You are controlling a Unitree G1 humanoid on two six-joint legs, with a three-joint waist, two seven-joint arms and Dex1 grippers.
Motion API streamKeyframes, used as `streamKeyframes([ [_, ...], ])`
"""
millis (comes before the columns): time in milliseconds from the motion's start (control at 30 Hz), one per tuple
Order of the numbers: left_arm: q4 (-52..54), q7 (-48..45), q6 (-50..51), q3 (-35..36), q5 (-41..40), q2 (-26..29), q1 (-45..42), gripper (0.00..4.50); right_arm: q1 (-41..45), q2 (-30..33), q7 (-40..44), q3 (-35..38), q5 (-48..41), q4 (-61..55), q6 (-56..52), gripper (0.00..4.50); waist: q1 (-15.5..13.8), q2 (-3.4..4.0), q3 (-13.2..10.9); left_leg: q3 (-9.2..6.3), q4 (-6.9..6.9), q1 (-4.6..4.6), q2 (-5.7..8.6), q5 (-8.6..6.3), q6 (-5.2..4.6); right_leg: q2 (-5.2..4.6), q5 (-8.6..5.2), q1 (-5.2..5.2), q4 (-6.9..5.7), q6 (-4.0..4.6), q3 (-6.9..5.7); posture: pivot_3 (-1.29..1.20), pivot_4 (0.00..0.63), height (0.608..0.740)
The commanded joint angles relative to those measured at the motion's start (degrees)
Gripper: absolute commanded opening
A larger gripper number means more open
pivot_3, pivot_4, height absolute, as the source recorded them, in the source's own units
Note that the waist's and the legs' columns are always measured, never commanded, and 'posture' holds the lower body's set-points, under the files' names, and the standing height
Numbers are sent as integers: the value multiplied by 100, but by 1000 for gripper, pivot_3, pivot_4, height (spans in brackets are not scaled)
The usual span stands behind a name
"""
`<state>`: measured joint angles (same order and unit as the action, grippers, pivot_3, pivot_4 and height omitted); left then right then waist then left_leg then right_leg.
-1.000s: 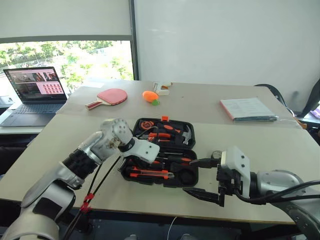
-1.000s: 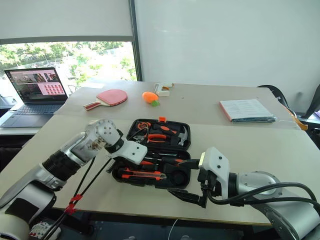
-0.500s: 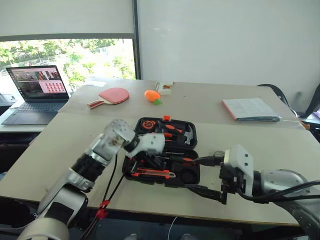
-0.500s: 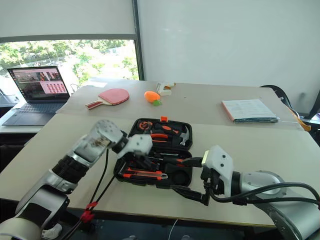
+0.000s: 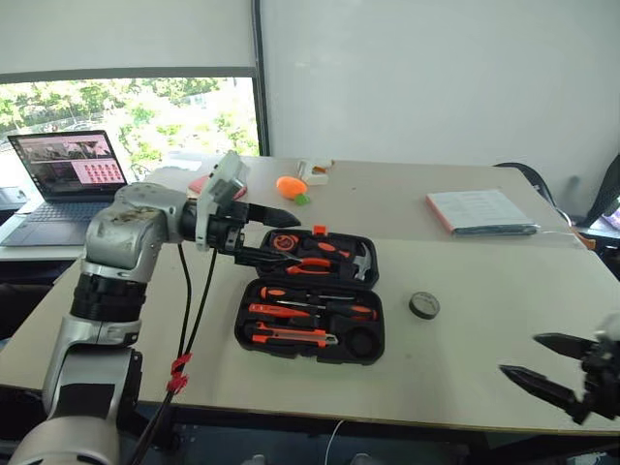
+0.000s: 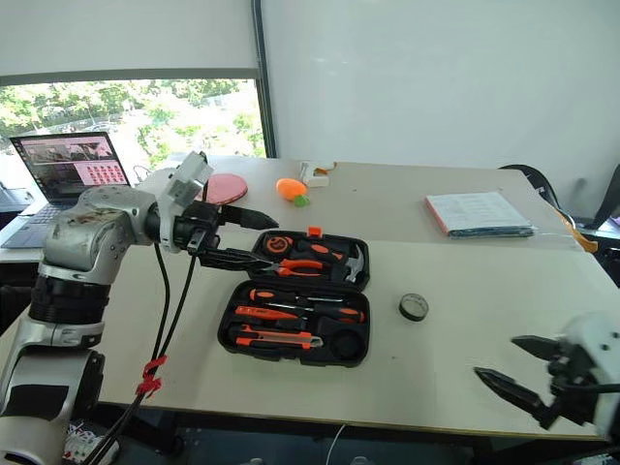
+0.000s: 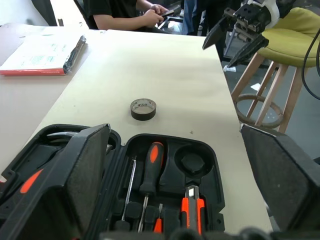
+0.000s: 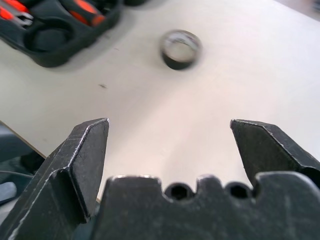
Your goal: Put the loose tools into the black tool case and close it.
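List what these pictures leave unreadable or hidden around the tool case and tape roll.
- Tool case lid half: in the left wrist view, the left gripper's finger covers its tools.
- Tape roll: blurred in the right wrist view.
- Laptop screen: too small in the eye views.

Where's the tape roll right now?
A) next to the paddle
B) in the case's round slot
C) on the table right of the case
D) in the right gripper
C: the tape roll lies alone on the table to the right of the open tool case, whose round slot sits empty.
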<state>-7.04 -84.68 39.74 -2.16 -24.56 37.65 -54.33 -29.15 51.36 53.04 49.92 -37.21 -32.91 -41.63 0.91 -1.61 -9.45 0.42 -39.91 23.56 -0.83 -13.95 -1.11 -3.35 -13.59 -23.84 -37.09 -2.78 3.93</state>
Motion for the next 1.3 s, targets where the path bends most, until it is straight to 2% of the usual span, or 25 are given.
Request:
streamKeyframes([
  [33, 295, 110, -318, 100, -100, 81, -18, 4441, 551, 465, 122, -230, 10, 164, 127, 4500, 37, 0, 0, 5, 1, -8, -2, 0, 1, 1, -9, 1, -1, -15, 10, 0, 150, 737],
  [133, 131, 224, -788, 64, 75, 74, -40, 4441, 1485, 916, 80, -1191, 135, 531, 206, 4500, 102, -1, -1, 15, 3, -19, -4, 2, 1, 5, -10, 8, -1, -16, 14, 0, 150, 737],
  [200, -133, 416, -1149, 84, 194, -23, -101, 4441, 2517, 1160, 42, -2303, 376, 912, 218, 4500, 102, 1, -2, 28, 8, -31, -4, 2, 1, 6, -10, 18, -1, -13, 14, 0, 150, 737],
  [267, -395, 566, -1339, 123, 211, -131, -217, 4441, 3516, 1175, 19, -3321, 712, 1339, 146, 4500, 121, 0, -4, 38, 12, -38, -4, 1, 1, 8, -5, 26, 1, 4, 11, 0, 150, 737],
  [400, -566, 496, -1264, 139, 52, -191, -330, 4441, 5003, 940, 168, -4819, 1421, 2348, 72, 4500, 89, -2, -5, 38, 11, -5, -1, 2, 1, 5, 1, -8, -3, 13, 6, 0, 150, 737],
  [533, -231, 203, -837, 126, -221, 29, -221, 4441, 5835, 724, 487, -5725, 2054, 3390, 369, 4500, 46, 1, -6, 41, 9, 38, 2, 0, -2, -2, 4, -51, -3, 10, 3, 0, 150, 737],
  [633, 36, 50, -482, 140, -438, 245, -131, 4441, 6246, 513, 753, -6079, 2307, 3938, 594, 4500, 26, 1, -6, 41, 8, 64, 1, -2, -5, -4, 5, -71, 1, 10, 2, 0, 150, 737],
  [733, 290, 169, -460, 185, -421, 435, 68, 4500, 6483, 301, 978, -6351, 2554, 4355, 811, 3814, 11, 2, -6, 37, 7, 65, 2, -2, -6, -6, 5, -73, 4, 9, 1, 0, 150, 737],
  [800, 422, 241, -434, 220, -427, 499, 165, 4500, 6502, 213, 1094, -6451, 2669, 4513, 918, 3086, -3, 1, -7, 37, 6, 62, 2, -2, -6, -6, 5, -72, 2, 10, 1, 0, 150, 737],
  [867, 513, 304, -416, 241, -441, 532, 221, 4500, 6468, 150, 1163, -6512, 2775, 4623, 1066, 2592, -13, 1, -7, 36, 7, 61, 1, -2, -5, -5, 5, -69, -1, 11, -6, 0, 150, 737],
  [1033, 606, 435, -416, 245, -502, 579, 278, 4500, 6447, 28, 1230, -6544, 2998, 4884, 1325, 684, -6, 2, -6, 37, 1, 55, 2, 0, -2, -5, 9, -63, -5, 12, -6, 0, 150, 737],
  [1100, 621, 430, -453, 220, -505, 599, 298, 4500, 6431, 23, 1230, -6504, 3049, 4923, 1402, 103, -2, 2, -6, 37, 3, 48, 0, 0, -2, -3, 9, -57, -5, 12, -5, 0, 150, 737],
  [1200, 639, 412, -496, 180, -528, 609, 314, 4500, 6344, 118, 1352, -6389, 2995, 4679, 1455, 42, 0, 2, -6, 37, 3, 46, 0, 0, -2, -3, 10, -55, -5, 13, -5, 0, 150, 737],
  [1300, 657, 302, -610, 74, -482, 616, 295, 4500, 6298, 238, 1589, -6166, 2688, 3923, 1192, 42, -6, 2, -7, 37, 3, 47, 1, 0, -2, -3, 9, -56, -5, 13, -6, 0, 150, 737],
])
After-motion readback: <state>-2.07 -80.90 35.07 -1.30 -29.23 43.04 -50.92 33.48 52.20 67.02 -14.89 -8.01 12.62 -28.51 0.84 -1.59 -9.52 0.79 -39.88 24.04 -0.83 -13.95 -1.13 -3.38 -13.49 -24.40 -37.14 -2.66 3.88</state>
